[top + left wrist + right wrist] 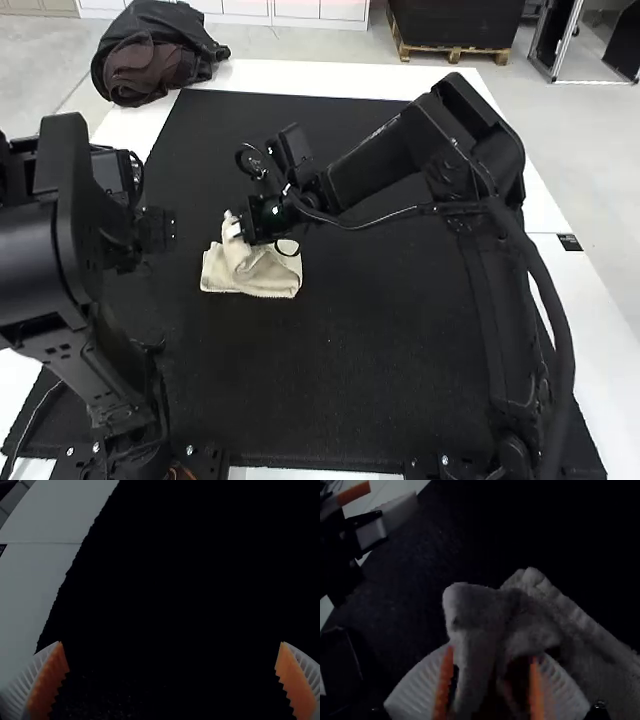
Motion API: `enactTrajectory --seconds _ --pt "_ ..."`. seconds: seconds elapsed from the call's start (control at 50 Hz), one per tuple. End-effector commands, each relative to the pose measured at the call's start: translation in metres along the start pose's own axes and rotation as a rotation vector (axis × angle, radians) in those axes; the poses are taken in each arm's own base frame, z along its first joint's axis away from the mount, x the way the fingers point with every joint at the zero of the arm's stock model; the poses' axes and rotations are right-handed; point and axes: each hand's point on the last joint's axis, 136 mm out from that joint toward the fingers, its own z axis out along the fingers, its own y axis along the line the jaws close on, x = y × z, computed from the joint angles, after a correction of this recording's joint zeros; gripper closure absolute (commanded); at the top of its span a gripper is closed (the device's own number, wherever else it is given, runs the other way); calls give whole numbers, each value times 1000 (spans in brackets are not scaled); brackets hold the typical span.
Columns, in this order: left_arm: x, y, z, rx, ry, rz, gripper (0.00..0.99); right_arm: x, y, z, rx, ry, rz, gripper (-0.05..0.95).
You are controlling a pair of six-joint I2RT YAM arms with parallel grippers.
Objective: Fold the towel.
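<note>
Pinching a raised bunch of towel (252, 279) with the right gripper (492, 652); holding the left gripper (170, 642) spread.
Seemingly part-folded, with the rest of the towel compact on the mat (350, 350); left to lower and smooth.

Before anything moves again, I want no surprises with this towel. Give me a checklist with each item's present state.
1. Towel wholly on the black mat: ok.
2. Towel smooth and flat: not ok; it is bunched and raised at the right gripper.
3. Right gripper's hold on the cloth secure: cannot tell.
4. Left gripper open: ok, its fingers are wide apart.
5. Left gripper apart from the towel: ok.
6. Dark bag away from the towel: ok, beyond it at the table's far left.
</note>
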Motion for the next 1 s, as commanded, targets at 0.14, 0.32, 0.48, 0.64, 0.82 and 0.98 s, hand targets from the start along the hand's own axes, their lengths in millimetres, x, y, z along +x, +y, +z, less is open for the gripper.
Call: enactTrajectory --seconds 0.14,0.32,0.48,0.64,0.82,0.98 --pt "-6 2 -3 -2 -21 -8 28 -41 32 -5 -64 -72 -31 90" --pt "-9 3 -5 -4 -33 -7 28 -53 29 -15 -44 -83 -79 2" --pt "-10 3 -6 -4 -35 -7 28 -54 13 -30 -33 -84 -56 689" --pt "-10 3 -6 -5 -35 -7 28 -36 4 -32 -29 -62 -42 921" --pt "-11 3 -7 -5 -39 -7 28 -11 -3 -28 -38 -49 -39 921" --pt "-13 3 -7 -6 -47 -5 28 2 -11 -24 -41 -50 -35 921"
